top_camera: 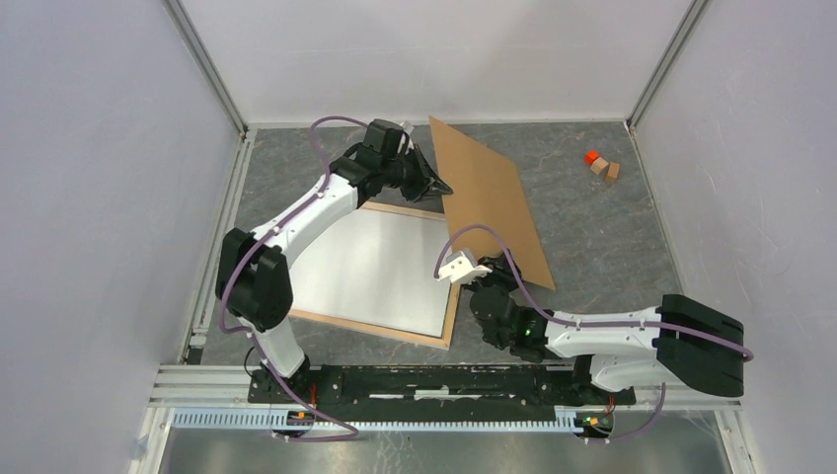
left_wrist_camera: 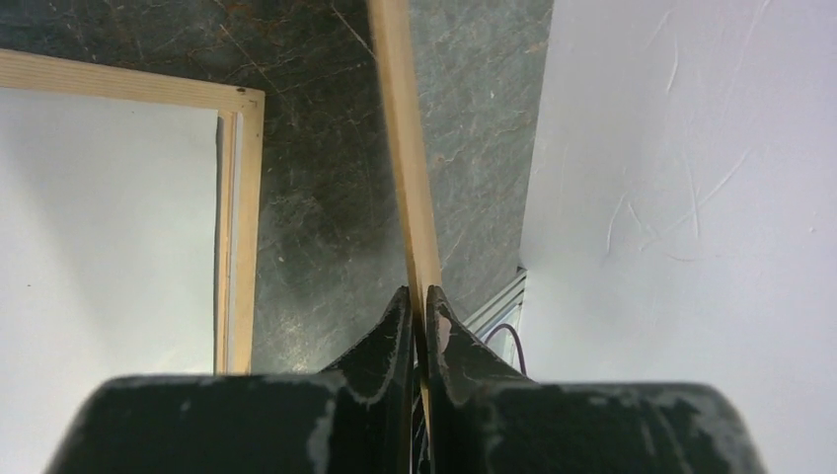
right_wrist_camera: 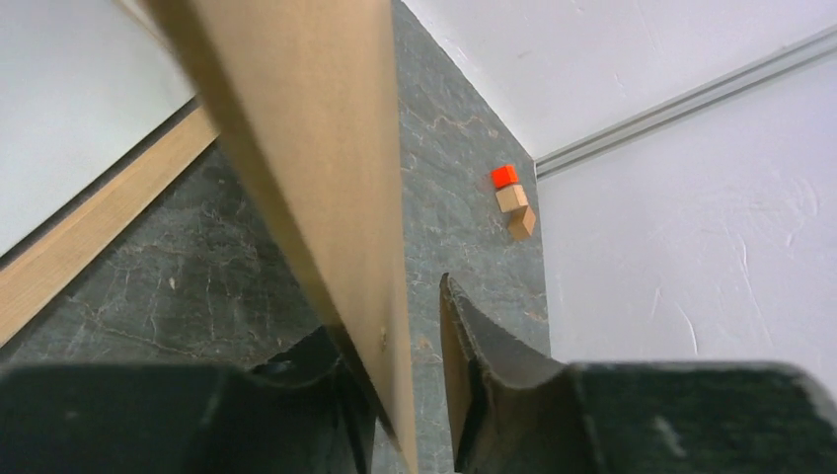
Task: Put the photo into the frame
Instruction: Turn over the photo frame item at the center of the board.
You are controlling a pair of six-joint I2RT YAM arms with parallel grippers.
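Note:
The frame (top_camera: 455, 316) lies flat on the table left of centre, its pale wood rails up, and a plain white surface (top_camera: 370, 267) fills its opening. The photo's printed side is not in view. A brown backing board (top_camera: 489, 197) stands tilted over the frame's right rail. My left gripper (top_camera: 439, 186) is shut on the board's far left edge, which shows edge-on (left_wrist_camera: 400, 118) between the fingers (left_wrist_camera: 418, 293). My right gripper (top_camera: 492, 267) straddles the board's near edge (right_wrist_camera: 316, 148). Its jaws (right_wrist_camera: 390, 316) are open: the left finger is against the board and the right finger stands apart.
An orange block (top_camera: 591, 156) and two small wooden blocks (top_camera: 605, 170) sit at the back right, also in the right wrist view as the orange block (right_wrist_camera: 504, 176). White enclosure walls and aluminium rails bound the table. The frame's corner (left_wrist_camera: 242, 197) lies below the left fingers.

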